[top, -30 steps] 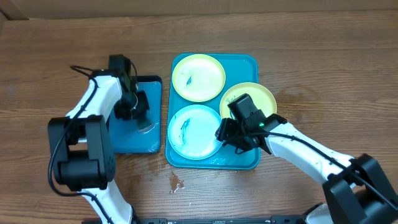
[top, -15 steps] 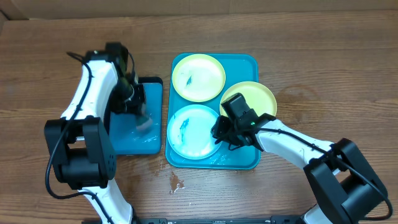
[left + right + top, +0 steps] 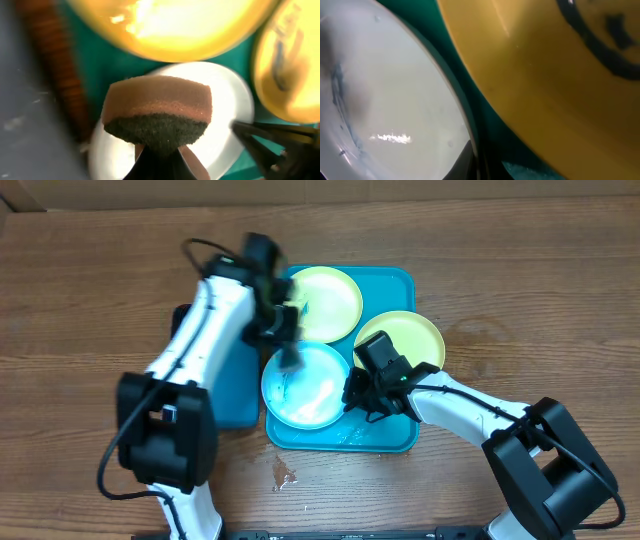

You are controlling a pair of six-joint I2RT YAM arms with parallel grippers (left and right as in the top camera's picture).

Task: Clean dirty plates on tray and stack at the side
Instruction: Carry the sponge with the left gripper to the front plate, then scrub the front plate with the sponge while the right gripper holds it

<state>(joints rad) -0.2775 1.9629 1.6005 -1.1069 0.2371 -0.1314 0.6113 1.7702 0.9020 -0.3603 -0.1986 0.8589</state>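
Three plates lie on the turquoise tray (image 3: 385, 438): a lime-yellow plate (image 3: 328, 302) at the back, another lime-yellow plate (image 3: 405, 335) on the right, and a pale blue plate (image 3: 305, 390) in front with a dark smear (image 3: 339, 92). My left gripper (image 3: 287, 345) is shut on a brown sponge (image 3: 157, 107) with a dark scouring side, and holds it just over the pale blue plate's (image 3: 232, 107) left part. My right gripper (image 3: 353, 394) is shut on that plate's right rim (image 3: 462, 120), its fingers one on each side of the edge.
A smaller blue tray (image 3: 238, 400) lies left of the turquoise one, mostly under my left arm. A wet patch (image 3: 283, 473) marks the wood in front of the trays. Bare wood-grain tabletop stretches to the far left and right.
My left arm has swung right from the small blue tray, carrying the sponge to over the pale blue plate. My right gripper has closed on that plate's rim.
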